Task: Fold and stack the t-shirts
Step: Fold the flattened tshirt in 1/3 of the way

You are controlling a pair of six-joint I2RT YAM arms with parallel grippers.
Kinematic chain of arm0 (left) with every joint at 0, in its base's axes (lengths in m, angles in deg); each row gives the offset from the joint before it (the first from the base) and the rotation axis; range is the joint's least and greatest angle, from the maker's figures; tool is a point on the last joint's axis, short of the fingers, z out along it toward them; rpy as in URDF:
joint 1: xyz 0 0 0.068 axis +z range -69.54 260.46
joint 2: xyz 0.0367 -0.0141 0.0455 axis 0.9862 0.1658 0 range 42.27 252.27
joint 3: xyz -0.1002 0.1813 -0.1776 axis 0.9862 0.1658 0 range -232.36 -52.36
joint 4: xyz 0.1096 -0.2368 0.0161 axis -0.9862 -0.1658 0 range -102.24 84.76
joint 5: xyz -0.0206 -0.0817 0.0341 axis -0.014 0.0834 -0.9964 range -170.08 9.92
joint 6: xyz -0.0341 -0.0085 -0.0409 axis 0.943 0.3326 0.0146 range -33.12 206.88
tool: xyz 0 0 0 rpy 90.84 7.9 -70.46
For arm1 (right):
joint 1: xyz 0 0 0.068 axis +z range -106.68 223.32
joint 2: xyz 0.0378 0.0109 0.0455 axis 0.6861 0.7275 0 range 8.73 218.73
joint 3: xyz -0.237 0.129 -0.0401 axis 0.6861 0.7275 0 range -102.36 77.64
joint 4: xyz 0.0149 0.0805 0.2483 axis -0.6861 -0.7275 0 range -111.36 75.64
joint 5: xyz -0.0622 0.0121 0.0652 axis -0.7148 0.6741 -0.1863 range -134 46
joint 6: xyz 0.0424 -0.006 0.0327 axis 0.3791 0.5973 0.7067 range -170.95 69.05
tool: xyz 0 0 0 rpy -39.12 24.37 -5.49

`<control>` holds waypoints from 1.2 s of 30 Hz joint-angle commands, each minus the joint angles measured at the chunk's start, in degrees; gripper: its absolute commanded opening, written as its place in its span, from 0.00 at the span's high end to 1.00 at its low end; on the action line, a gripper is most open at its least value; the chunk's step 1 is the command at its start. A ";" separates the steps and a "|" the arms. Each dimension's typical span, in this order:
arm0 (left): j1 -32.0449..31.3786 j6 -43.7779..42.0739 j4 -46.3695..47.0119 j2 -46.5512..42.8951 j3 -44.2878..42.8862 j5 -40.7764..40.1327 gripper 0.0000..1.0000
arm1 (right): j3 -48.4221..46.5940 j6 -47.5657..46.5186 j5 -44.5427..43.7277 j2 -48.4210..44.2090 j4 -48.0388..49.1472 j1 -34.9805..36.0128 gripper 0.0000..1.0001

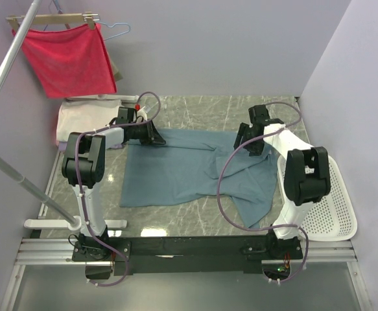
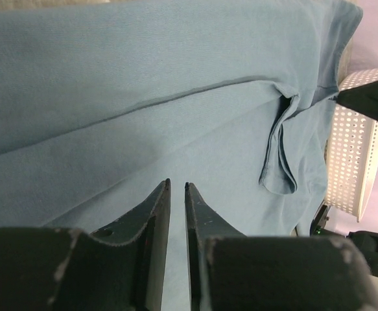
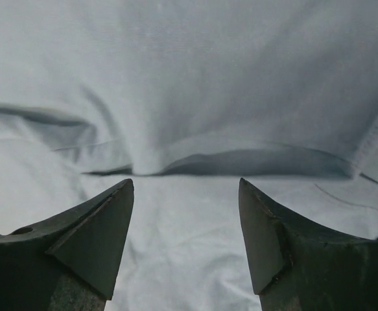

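A dusty teal-blue t-shirt (image 1: 182,172) lies spread on the marble table, with its right side rumpled and one part trailing toward the near right. My left gripper (image 1: 157,137) is at the shirt's far left corner. In the left wrist view (image 2: 177,184) its jaws are closed to a thin slit with the blue cloth (image 2: 143,84) beyond it. My right gripper (image 1: 247,146) is low over the shirt's far right part. In the right wrist view (image 3: 186,184) it is open, with a fold of the shirt (image 3: 189,78) just ahead. A cream-white folded shirt (image 1: 85,120) lies at the back left.
A red cloth (image 1: 69,58) hangs on a wooden hanger at the back left. A slanted metal rail (image 1: 7,65) and its stand run down the left side. A white perforated basket (image 1: 334,207) stands at the right edge; it also shows in the left wrist view (image 2: 354,149).
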 commanded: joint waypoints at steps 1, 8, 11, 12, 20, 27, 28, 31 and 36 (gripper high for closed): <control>-0.30 -0.90 0.43 -0.16 -1.20 0.77 0.80 | -3.17 -0.98 -3.76 1.16 -2.12 0.71 0.29; -0.30 -1.43 -0.63 0.46 -1.73 0.68 0.80 | -2.29 0.77 -5.97 3.18 -2.38 0.89 0.32; -0.30 -1.87 -1.15 0.72 -2.08 0.77 0.80 | -3.43 1.21 -7.02 4.85 -3.61 1.41 0.33; -0.30 -2.22 -1.59 0.98 -2.17 0.77 0.80 | -3.69 1.30 -7.20 5.38 -3.71 1.68 0.33; -0.30 -2.84 -2.56 2.30 -3.05 1.21 0.80 | -6.50 1.65 -9.49 7.84 -6.34 2.38 0.36; -0.30 -3.36 -2.91 3.01 -3.31 1.74 0.80 | -7.21 1.83 -9.40 8.72 -6.78 2.56 0.62; -0.30 -3.45 -2.91 3.01 -3.31 1.74 0.80 | -7.21 1.74 -9.40 8.72 -6.70 2.56 0.66; -0.30 -3.63 -3.09 3.36 -3.22 2.00 0.80 | -6.60 1.74 -9.40 8.64 -6.43 2.56 0.78; -0.30 -3.63 -2.91 3.45 -2.96 2.26 0.81 | -5.98 1.57 -8.35 7.94 -5.82 2.64 0.82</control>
